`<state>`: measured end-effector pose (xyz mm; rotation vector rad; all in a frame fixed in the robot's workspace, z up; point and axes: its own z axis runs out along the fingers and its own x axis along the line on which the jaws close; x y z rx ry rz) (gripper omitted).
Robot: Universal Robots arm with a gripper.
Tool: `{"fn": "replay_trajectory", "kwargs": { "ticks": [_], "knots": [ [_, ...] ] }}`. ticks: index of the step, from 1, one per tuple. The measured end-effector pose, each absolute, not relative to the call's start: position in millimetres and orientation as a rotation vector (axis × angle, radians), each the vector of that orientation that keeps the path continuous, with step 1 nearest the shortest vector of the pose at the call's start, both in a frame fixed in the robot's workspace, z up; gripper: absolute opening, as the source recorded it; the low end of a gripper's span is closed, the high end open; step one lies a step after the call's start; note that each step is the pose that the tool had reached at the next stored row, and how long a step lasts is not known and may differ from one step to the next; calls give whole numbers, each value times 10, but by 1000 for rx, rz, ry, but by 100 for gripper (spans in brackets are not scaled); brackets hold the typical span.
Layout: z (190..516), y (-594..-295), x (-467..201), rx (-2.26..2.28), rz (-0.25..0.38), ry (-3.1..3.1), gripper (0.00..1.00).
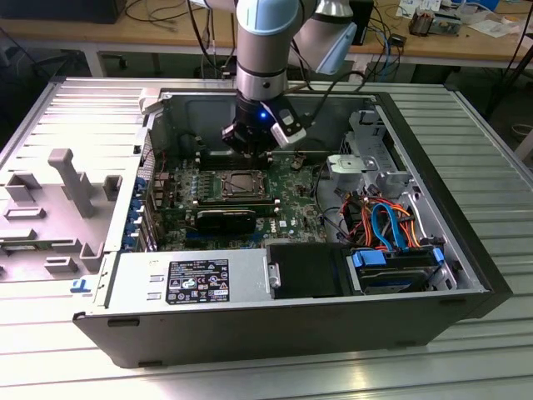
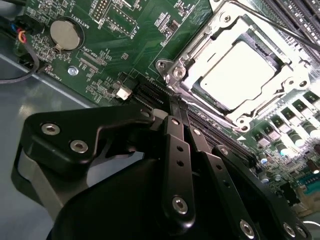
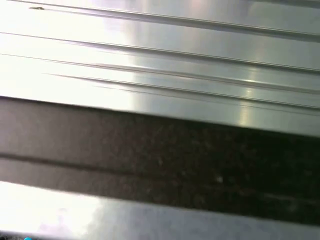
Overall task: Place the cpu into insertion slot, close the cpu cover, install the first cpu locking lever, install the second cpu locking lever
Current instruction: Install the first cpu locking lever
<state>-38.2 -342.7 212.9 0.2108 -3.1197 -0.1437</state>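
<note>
Inside the open computer case, the gripper [image 2: 176, 107], fingers pressed together and empty, hovers just beside the cpu cover [image 2: 292, 82], closed over the cpu [image 2: 240, 72].

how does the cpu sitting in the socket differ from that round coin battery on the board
Shape: the pale silver-grey square cpu has straight edges; the shiny silver round coin battery is a disc.
Size: in the second wrist view the cpu looks clearly larger than the battery.
Surround: the cpu sits inside the thin silver metal cpu cover frame; the battery sits in a small holder near the edge of the green circuit board.
Both lie flat on the board, metal faces up.
</note>
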Motion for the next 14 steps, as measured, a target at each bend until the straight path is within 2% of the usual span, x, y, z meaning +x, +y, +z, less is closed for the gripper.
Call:
{"fn": "replay_trajectory", "kwargs": {
  "ticks": [5, 8, 11, 14],
  "knots": [
    [2157, -3446, -382, 208, -140, -3120, 11],
    [2157, -3452, -382, 171, -48, -3122, 11],
    [2155, -3460, -383, 74, -13, -3126, 11],
    [2168, -3734, -382, 36, -1, -3126, 11]
  ]
}}
